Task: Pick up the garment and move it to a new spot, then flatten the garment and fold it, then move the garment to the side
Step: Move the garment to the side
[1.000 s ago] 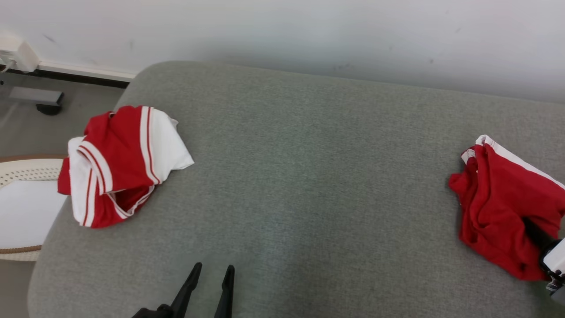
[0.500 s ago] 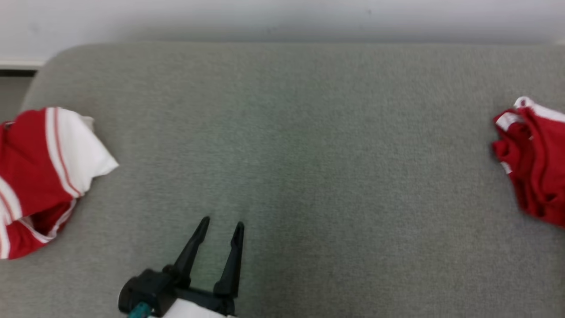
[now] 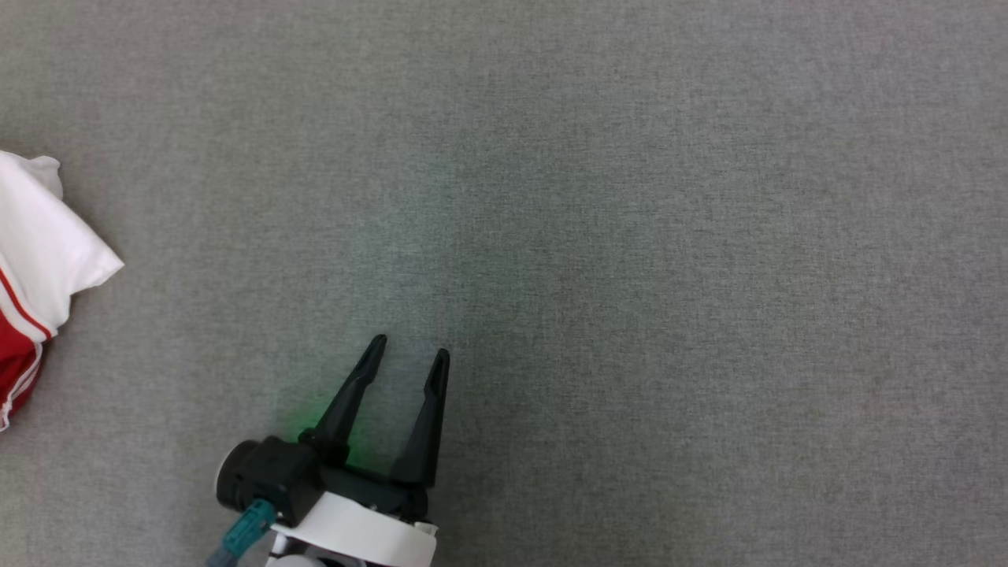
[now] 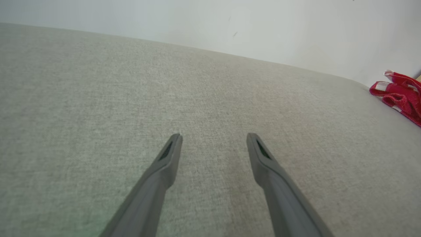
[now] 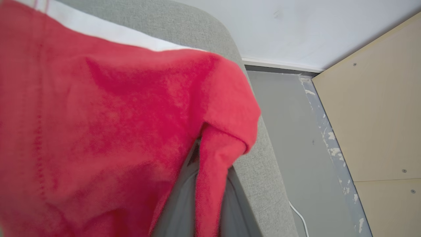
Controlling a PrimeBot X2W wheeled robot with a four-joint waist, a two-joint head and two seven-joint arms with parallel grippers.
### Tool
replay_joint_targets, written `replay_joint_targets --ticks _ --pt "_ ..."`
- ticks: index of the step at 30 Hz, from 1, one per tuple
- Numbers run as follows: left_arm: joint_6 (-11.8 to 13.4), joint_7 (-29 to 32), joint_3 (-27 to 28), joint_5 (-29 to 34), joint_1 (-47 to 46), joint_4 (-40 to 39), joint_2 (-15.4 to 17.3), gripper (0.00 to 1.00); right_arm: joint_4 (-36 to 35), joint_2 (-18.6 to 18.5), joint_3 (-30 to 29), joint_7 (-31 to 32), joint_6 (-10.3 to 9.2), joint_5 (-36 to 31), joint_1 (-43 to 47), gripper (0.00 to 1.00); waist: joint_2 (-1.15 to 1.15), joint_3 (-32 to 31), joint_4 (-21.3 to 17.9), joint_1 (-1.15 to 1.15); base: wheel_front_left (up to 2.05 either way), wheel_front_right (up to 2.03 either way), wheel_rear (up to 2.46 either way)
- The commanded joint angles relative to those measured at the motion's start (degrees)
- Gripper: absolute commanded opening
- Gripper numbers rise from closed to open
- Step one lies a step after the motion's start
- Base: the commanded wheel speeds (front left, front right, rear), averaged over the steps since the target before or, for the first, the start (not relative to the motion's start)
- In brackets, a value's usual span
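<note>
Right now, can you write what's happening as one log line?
left gripper: open over grey cushion | right gripper: shut on red garment | step: pick up

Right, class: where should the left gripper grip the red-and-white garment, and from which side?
Its white corner, approached from the bare cushion side: it juts out past the rest, so the open fingers of the left gripper could straddle it.

The cushion (image 3: 630, 236) is plain speckled grey. At the head view's left edge the striped garment (image 3: 39, 252) is white with thin red lines. The red garment (image 5: 98, 131) in the right wrist view carries a white band.
</note>
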Motion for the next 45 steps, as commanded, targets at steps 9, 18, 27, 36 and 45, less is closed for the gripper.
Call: replay_joint_targets --ticks 9,18,27,36,45 --pt "-0.2 0.0 0.3 -1.0 0.6 0.7 0.2 1.0 5.0 1.0 -7.9 -8.4 -0.15 -13.9 -1.3 1.0 0.0 -2.3 0.3 -0.01 0.0 0.0 0.0" --pt "1.2 0.0 0.9 -3.5 4.4 1.3 0.2 1.0 -1.0 9.1 -13.2 -20.4 -0.15 -19.5 5.5 1.0 0.0 -11.3 0.3 -0.01 0.0 0.0 0.0" --pt "2.9 0.0 1.9 -5.1 10.4 1.8 0.2 1.0 -14.0 17.4 -11.5 -27.7 -0.15 -16.2 20.2 1.0 0.0 -21.7 1.9 -0.01 0.0 0.0 0.0" --pt "2.8 0.0 4.3 -3.8 16.5 2.5 0.2 1.0 -23.5 27.8 -9.8 -33.9 -0.15 -17.4 35.7 1.0 0.0 -29.1 1.7 -0.01 0.0 0.0 0.0" --pt "2.5 0.0 6.6 -2.1 18.5 3.1 0.2 1.0 -25.0 34.8 -7.8 -35.8 -0.15 -18.3 45.5 1.0 0.0 -31.3 0.7 -0.01 0.0 0.0 0.0"
